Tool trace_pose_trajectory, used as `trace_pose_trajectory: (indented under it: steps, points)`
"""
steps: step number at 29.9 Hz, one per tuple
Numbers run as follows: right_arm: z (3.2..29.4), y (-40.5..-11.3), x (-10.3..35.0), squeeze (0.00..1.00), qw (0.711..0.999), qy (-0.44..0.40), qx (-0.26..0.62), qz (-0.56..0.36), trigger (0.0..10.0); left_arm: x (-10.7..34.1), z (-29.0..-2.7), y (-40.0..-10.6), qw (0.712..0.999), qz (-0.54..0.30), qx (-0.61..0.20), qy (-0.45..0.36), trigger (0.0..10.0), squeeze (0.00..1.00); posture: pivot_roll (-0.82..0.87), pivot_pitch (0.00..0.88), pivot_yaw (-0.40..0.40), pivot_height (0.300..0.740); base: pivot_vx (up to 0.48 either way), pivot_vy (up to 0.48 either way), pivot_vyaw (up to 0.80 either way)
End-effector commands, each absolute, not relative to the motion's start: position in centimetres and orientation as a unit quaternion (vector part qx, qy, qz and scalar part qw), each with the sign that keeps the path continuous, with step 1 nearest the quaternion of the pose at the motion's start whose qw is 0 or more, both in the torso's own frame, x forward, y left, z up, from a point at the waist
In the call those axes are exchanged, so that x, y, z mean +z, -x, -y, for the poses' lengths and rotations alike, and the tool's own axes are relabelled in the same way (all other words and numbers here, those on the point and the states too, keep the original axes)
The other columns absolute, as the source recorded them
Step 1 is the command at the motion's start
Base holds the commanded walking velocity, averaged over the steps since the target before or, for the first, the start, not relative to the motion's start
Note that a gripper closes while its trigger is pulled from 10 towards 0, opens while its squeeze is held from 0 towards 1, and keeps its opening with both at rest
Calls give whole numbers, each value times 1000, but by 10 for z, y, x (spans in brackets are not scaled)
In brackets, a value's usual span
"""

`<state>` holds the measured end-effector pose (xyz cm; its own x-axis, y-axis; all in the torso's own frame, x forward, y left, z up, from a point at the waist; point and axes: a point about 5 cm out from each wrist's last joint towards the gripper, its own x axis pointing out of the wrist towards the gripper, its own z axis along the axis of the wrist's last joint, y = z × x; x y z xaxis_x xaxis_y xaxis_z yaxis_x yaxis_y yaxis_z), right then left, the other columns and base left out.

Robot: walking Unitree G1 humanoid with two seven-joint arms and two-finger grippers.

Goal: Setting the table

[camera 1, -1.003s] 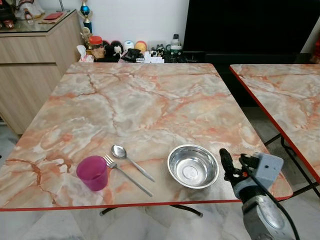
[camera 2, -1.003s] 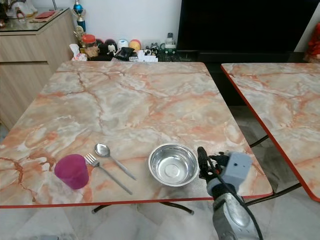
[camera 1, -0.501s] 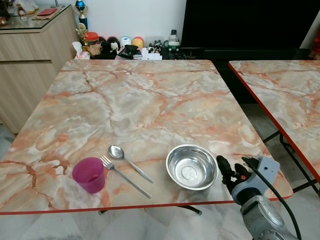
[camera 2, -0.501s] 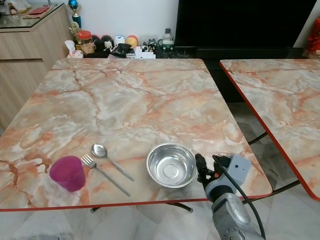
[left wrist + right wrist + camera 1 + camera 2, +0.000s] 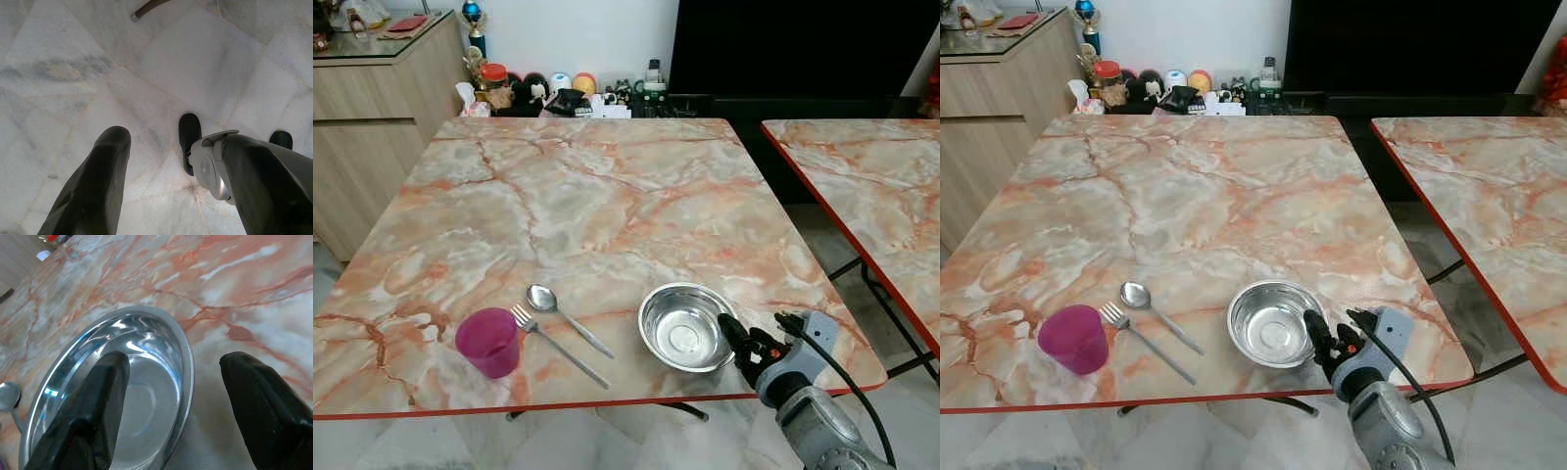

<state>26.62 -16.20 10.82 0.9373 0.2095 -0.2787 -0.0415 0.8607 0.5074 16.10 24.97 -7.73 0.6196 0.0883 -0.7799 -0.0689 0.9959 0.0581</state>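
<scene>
- Your right gripper sits at the near right part of the marbled surface, at the right rim of the steel bowl.
- In the right wrist view the fingers are spread wide: one lies over the inside of the bowl, the other outside its rim over bare surface, so the rim stands between them. You cannot tell from any view whether either finger touches the metal.
- The bowl stands upright near the front edge of the surface.
- To the robot's left of the bowl, apart from it, you have a spoon and a fork lying side by side, both angled with their heads toward the far left.
- A purple cup stands upright just beside the fork's tines, on its left.
- Your left gripper hangs over a pale tiled floor, fingers held well apart, nothing between them.
- A second marbled table stands to the right, across a gap.
</scene>
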Motion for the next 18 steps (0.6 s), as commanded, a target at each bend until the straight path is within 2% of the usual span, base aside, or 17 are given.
trace_pose_trajectory:
  steps: [1,12,13,14,15,17,18]
  points:
    - [161,-266,103,0,946,-262,71,-177,10000,-80,-250,-154,893,-448,36,-18,10000,0,-42,64,-14,740,0,0,0]
    - [160,-273,98,0,938,-284,80,-180,10000,-80,-244,-159,898,-439,26,-17,10000,0,-36,53,-15,740,0,0,0]
    - [161,-274,98,0,937,-289,80,-178,7961,-79,-244,-160,899,-436,25,-17,10000,0,-34,61,-16,740,0,0,0]
    - [160,-276,98,0,937,-291,83,-177,4157,-78,-244,-161,900,-435,24,-17,10000,0,-34,65,-16,740,0,0,0]
    - [160,-276,98,0,936,-292,83,-177,3451,-78,-244,-162,900,-434,24,-17,10000,0,-34,65,-16,740,0,0,0]
    - [160,-277,96,0,936,-292,81,-180,3765,-78,-244,-162,901,-433,25,-16,10000,0,-34,71,-16,740,0,0,0]
    - [159,-278,95,0,935,-292,81,-181,4980,-78,-244,-163,901,-433,25,-16,10000,0,-29,80,-16,740,0,0,0]
